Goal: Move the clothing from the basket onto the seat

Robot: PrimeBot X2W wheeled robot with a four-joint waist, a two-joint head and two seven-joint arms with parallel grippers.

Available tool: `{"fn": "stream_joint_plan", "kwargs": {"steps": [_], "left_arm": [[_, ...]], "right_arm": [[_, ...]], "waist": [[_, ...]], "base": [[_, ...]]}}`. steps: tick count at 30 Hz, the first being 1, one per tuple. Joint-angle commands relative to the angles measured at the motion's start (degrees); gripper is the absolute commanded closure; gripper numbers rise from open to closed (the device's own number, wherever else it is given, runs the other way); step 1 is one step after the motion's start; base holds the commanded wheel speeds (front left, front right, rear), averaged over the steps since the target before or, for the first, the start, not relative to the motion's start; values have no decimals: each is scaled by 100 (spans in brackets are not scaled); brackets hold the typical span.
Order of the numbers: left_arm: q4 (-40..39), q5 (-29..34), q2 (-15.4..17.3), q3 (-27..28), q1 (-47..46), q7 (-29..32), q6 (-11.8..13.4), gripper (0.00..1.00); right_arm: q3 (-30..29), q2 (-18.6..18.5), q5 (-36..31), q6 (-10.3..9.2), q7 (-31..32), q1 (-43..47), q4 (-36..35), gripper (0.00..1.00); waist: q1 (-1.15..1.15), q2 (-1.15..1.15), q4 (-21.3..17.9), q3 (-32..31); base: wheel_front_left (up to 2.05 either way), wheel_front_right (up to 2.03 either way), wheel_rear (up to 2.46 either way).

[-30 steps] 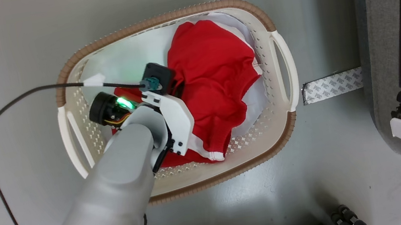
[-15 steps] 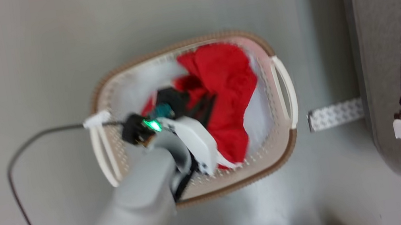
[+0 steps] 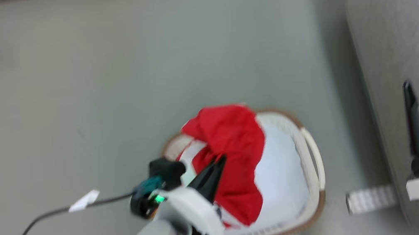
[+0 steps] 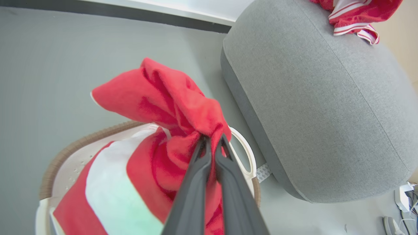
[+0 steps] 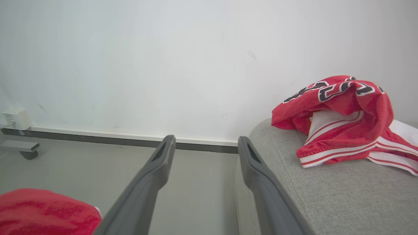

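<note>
Left tool [image 4: 212, 139] pinched tight on bunched red clothing [image 4: 169, 98], hanging over basket [image 3: 311, 152], white patch [image 4: 111, 182] perhaps trim; right tool [image 5: 205, 142] spread, empty.

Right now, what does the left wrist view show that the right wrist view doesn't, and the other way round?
Left wrist view: the left tool shut on the red jersey, held up over the basket. Right wrist view: the right tool open, and black lettering on another jersey. Both: that other jersey lying on the grey seat.
</note>
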Motion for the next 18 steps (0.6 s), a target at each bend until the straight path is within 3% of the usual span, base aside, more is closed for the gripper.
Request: {"fn": "stream_joint_plan", "kwargs": {"steps": [1, 8, 18], "left_arm": [[-219, -61, 174, 86, 292, -38, 147, 100], [-1263, -256, 682, 324, 926, 14, 729, 100], [-3178, -308, 1580, 847, 1099, 370, 1677, 100]], "right_arm": [[17, -18, 57, -15, 4, 215, 122, 0], [174, -16, 98, -15, 3, 781, 502, 0], [610, -14, 96, -15, 3, 1362, 895, 0]], "waist": [[1, 0, 265, -1010], [1, 0, 399, -1928], [1, 0, 550, -2541]], "base": [[0, 0, 0], [0, 0, 0], [0, 0, 0]]}}
